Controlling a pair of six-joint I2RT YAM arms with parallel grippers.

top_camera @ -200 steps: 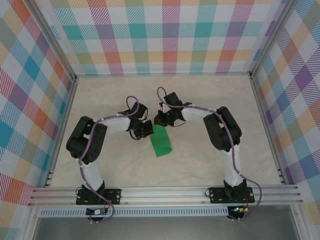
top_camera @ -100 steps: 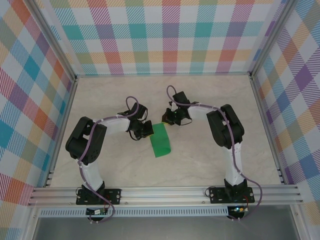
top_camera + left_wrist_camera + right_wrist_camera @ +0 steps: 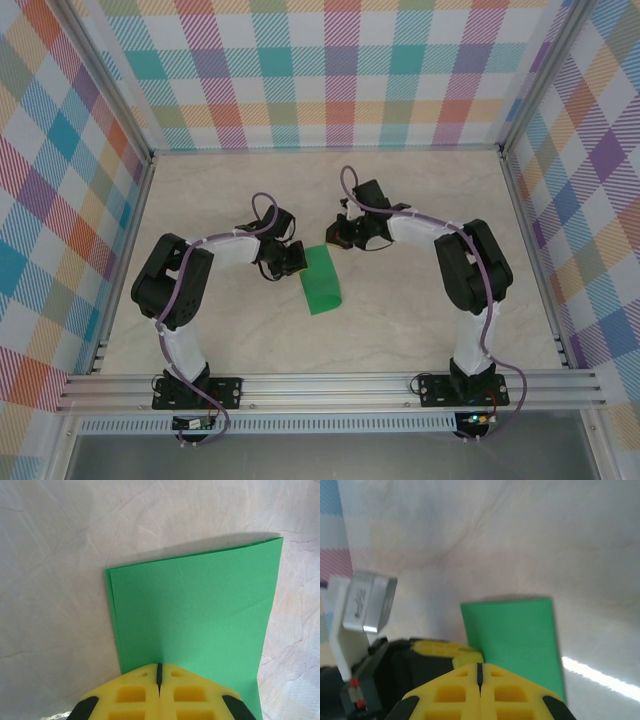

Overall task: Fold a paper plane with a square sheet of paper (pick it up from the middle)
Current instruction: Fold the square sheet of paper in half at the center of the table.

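"Two grippers to enter first. How do they stand?"

"Item one, left gripper [image 3: 159, 666]: jaws pressed together, yellow fingers meeting along one seam, nothing clamped between them that I can see. On my wrist feed its tips sit over the left edge of the green sheet of paper [image 3: 322, 281], toward the far end. I cannot tell whether they press on it. Item two, right gripper [image 3: 479, 666]: likewise closed and empty-handed, poised by the sheet's far end, close to the left gripper. I cannot make out contact there either."

"Which way does the sheet run?"

"Long axis from the arm bases toward the back wall, with the near end leaning a little to the right. Location: lying on the marbled table [image 3: 420, 320], roughly midway between the two arms, with both grippers at its far end."

"Condition?"

"Bright green, matte, unmarked. Folded over into a narrow rectangle. Two layers show along one side, their edges slightly out of line. Corners look square and crisp. One edge casts a thin shadow on the tabletop. The upper face is mostly smooth, and I see a faint crease near one edge."
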